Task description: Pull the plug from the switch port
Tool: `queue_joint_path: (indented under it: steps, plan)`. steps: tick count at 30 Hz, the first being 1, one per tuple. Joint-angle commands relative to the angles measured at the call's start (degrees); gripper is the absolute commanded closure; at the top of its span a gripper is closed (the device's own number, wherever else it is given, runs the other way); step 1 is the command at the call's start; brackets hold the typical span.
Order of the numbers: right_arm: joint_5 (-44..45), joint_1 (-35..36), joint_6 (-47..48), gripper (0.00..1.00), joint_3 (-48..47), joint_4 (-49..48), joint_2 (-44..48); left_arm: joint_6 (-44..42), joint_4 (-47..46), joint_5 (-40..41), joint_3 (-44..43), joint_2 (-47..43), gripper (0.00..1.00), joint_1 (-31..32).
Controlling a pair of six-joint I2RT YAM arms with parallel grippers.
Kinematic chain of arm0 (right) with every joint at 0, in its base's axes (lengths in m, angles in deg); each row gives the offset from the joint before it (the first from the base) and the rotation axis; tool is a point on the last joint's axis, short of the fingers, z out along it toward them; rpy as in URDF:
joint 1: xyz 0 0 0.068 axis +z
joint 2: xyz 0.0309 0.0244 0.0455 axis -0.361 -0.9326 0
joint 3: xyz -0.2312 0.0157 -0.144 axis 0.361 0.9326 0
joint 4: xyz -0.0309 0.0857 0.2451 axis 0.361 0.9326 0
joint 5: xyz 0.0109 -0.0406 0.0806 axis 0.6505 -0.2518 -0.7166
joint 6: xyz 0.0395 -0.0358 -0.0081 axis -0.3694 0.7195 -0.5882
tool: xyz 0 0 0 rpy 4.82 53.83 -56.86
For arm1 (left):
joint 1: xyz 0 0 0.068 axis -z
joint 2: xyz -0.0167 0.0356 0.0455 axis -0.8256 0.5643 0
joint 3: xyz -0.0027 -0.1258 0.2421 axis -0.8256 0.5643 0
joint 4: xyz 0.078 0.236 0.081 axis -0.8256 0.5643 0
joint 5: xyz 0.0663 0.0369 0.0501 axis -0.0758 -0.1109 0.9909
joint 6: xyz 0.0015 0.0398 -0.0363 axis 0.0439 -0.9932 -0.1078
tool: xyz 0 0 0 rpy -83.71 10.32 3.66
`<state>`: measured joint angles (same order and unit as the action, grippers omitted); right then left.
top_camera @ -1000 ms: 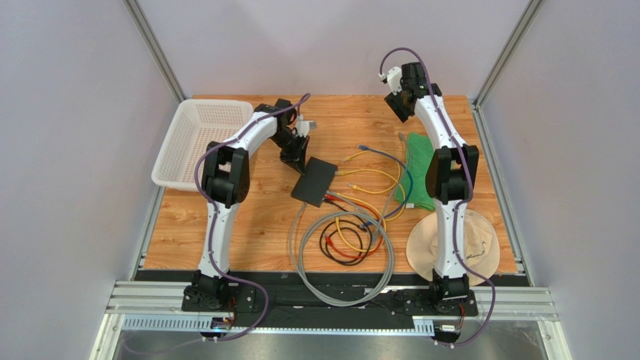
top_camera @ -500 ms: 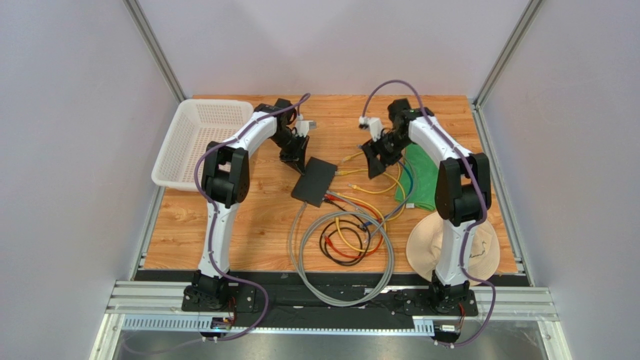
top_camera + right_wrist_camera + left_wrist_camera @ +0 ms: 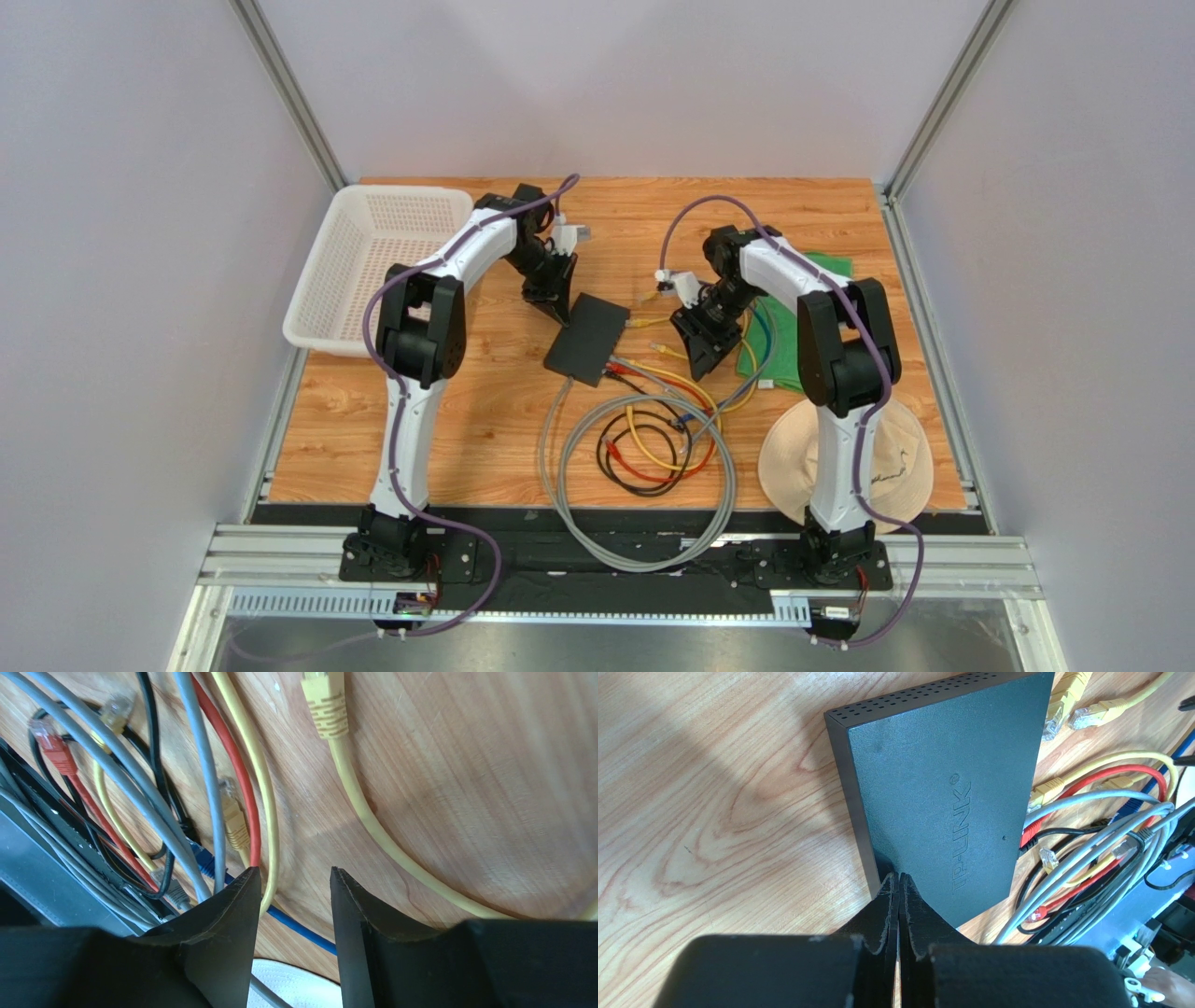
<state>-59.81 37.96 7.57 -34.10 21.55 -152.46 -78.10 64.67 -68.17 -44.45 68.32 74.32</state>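
Wood-grain tabletop (image 3: pixel 463 420) walled in by grey panels, arm bases at the near edge. Mid-table, lying flat, black TP-LINK switch (image 3: pixel 588 340), its port edge turned toward the right arm, with a yellow plug (image 3: pixel 1041 796) and a red plug (image 3: pixel 1027 838) seated there. Clenched tight with no gap between the fingers, left gripper (image 3: pixel 899 882), tips pressed against the side of the switch away from the ports. Low over the cable tangle and apart from the switch, right gripper (image 3: pixel 291 875), jaws parted, a blue cable across the wood between them, grasping nothing. Just beside its one finger, a yellow cable (image 3: pixel 270 812) and a red cable (image 3: pixel 231 763); farther out on the wood, a loose yellow connector (image 3: pixel 323 707). Coiled toward the near edge, grey cables (image 3: pixel 645 539). At far left, white basket (image 3: pixel 368 266); at right, green cloth (image 3: pixel 786 343) and beige hat (image 3: pixel 884 462).
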Motion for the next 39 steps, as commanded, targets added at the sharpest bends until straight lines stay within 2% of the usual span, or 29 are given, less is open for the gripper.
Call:
queue_joint_path:
  steps: [1,5,11,17,23,30,39]
  plan:
    - [0.9,-0.1,1.5,0.55,1.1,1.6,-0.7,-1.4,-0.9,1.5,0.1,-0.9,1.00,0.3]
    - [5.0,0.9,1.3,0.59,2.0,0.1,-0.6,-1.3,-0.8,1.6,0.1,-1.0,1.00,0.5]
    - [7.2,1.8,1.4,0.58,2.8,-1.0,-1.5,-1.5,-0.8,2.0,0.4,-1.1,1.00,0.9]
    - [6.7,2.0,2.0,0.57,2.8,0.1,-0.4,-1.6,-0.8,2.2,1.0,-1.4,1.00,0.9]
    - [2.6,1.9,3.4,0.57,2.6,1.6,2.5,-1.7,-0.9,2.2,1.4,-1.5,1.00,1.1]
    - [1.3,1.7,4.7,0.57,0.0,4.8,0.2,-1.7,-0.7,2.3,1.2,-1.3,1.00,1.6]
    - [6.4,4.6,5.1,0.58,2.5,1.4,1.2,-1.9,-0.6,3.1,1.3,-1.4,1.00,1.7]
